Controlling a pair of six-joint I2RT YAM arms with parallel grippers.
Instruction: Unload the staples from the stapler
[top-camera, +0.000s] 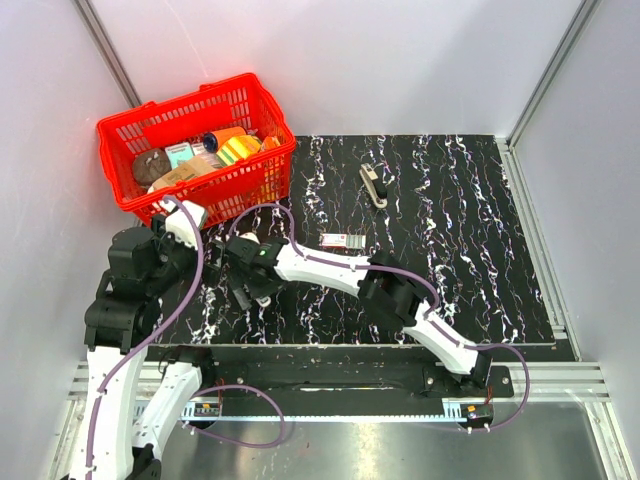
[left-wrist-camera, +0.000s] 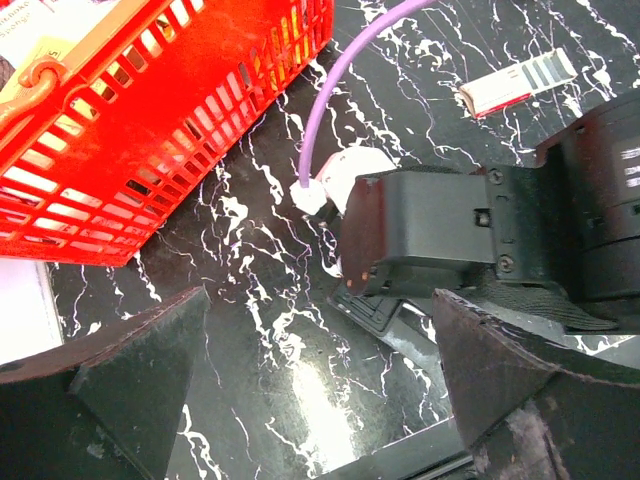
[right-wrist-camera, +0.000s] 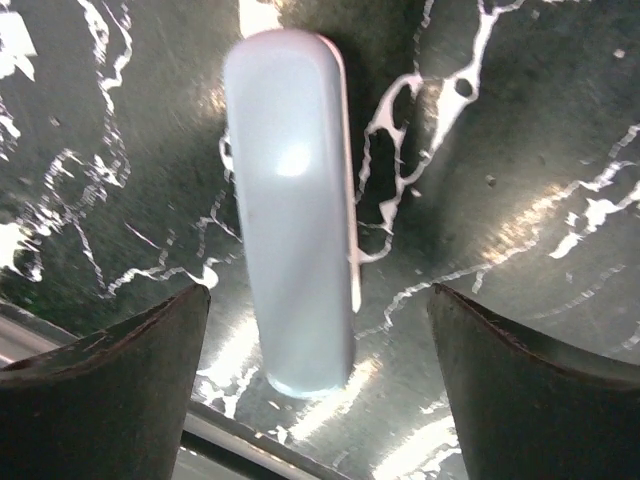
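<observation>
Top external view is giving us the red basket (top-camera: 243, 180) at the far left of the mat, packed with goods whose labels are too small for us to read. The small red-and-white box (top-camera: 342, 241) is lying mid-mat, and in the left wrist view we are making out only grey stripes on its printed face, no legible words. The left arm (top-camera: 125, 310) is bending beside the basket, while the right arm (top-camera: 400, 298) is reaching across the near part of the mat towards it. The left gripper (left-wrist-camera: 320, 300) is standing wide, holding nothing, and facing the right arm's wrist. The right gripper (right-wrist-camera: 318, 295) is also gaping wide, its fingers (right-wrist-camera: 120, 380) flanking a pale blue-white bar (right-wrist-camera: 292, 210) without touching it. The stapler (top-camera: 373, 186), dark with silvery parts, is lying untouched at a slant near the far middle of the mat, beyond the box and well apart from both grippers. Pale plain walls (top-camera: 400, 60) are enclosing the scene, and the black white-veined mat (top-camera: 460, 240) is covering the table.
</observation>
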